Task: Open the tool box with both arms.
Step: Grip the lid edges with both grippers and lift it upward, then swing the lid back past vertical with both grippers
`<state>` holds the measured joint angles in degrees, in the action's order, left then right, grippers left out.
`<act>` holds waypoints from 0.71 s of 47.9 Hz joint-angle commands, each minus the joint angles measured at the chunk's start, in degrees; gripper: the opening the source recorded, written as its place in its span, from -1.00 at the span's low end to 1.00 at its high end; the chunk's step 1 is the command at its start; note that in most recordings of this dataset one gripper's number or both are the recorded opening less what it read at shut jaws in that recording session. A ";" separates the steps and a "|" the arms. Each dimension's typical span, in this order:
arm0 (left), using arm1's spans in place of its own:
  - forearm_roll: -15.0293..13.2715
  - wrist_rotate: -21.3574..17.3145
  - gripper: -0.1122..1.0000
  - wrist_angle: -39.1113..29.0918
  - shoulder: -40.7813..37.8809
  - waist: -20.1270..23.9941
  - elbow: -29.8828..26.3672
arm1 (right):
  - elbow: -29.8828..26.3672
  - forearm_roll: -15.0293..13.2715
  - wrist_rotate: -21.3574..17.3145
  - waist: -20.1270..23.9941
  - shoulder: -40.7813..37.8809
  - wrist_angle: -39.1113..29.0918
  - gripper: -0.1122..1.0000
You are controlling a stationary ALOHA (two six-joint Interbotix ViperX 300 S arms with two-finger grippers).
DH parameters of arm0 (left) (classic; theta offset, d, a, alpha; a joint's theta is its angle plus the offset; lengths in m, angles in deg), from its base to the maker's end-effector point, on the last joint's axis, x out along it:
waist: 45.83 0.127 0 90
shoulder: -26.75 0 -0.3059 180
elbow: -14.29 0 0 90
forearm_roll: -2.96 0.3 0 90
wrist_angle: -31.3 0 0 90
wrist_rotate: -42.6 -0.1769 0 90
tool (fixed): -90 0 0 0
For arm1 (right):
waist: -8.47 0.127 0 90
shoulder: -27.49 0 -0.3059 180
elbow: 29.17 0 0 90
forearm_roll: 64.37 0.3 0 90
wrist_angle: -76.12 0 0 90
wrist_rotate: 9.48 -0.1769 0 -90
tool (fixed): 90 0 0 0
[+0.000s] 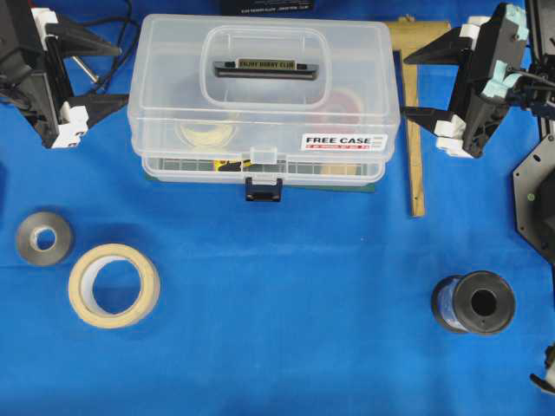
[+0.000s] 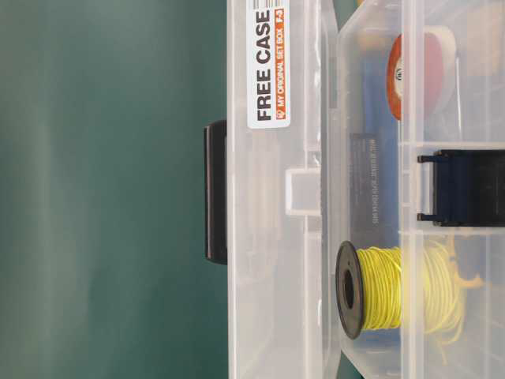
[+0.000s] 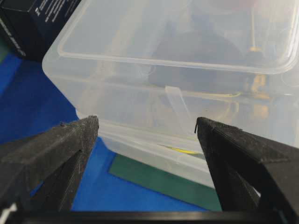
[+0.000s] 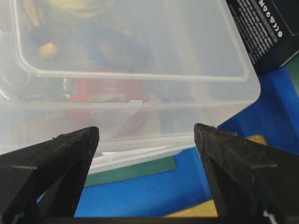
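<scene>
Two grippers flank the tool box [image 1: 260, 95], one at each end, both released with jaws spread wide and nothing between the fingers. We see the left gripper [image 1: 111, 76] at the box's left end, fingertips just beside the wall; in the left wrist view the gripper [image 3: 145, 126] frames the box's corner [image 3: 140, 93] with a gap showing on both sides. The right gripper [image 1: 408, 85] mirrors it at the right end, fingertips near the wall; we can't tell if they touch. In the right wrist view the gripper [image 4: 145, 131] likewise straddles the box end [image 4: 140, 88], apart from it. The box sits at the far middle of the blue tabletop [image 1: 286, 303] on a thin green mat [image 3: 163, 179], lid partly raised, dark blue latch [image 1: 263, 186] on the near side, black handle [image 1: 266, 68] on top, "FREE CASE" sticker [image 1: 347, 141] at the near right. Through the clear wall in the table-level view we see a yellow wire spool [image 2: 394, 288] and a red roll [image 2: 422, 71] inside. Loose on the tabletop: a cream tape ring [image 1: 114, 284] and a grey ring [image 1: 44, 237] near left, a black spool [image 1: 475, 303] near right, a wooden square [image 1: 416, 113] just right of the box.
</scene>
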<state>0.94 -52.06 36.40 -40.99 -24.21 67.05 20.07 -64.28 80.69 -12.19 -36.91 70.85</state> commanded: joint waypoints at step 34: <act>-0.09 0.26 0.82 0.35 0.35 5.98 -7.56 | -6.24 0.26 -0.44 -6.86 1.32 3.87 0.70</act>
<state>1.03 -52.06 35.96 -40.55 -17.88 62.83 17.43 -64.37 80.78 -19.22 -35.41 71.73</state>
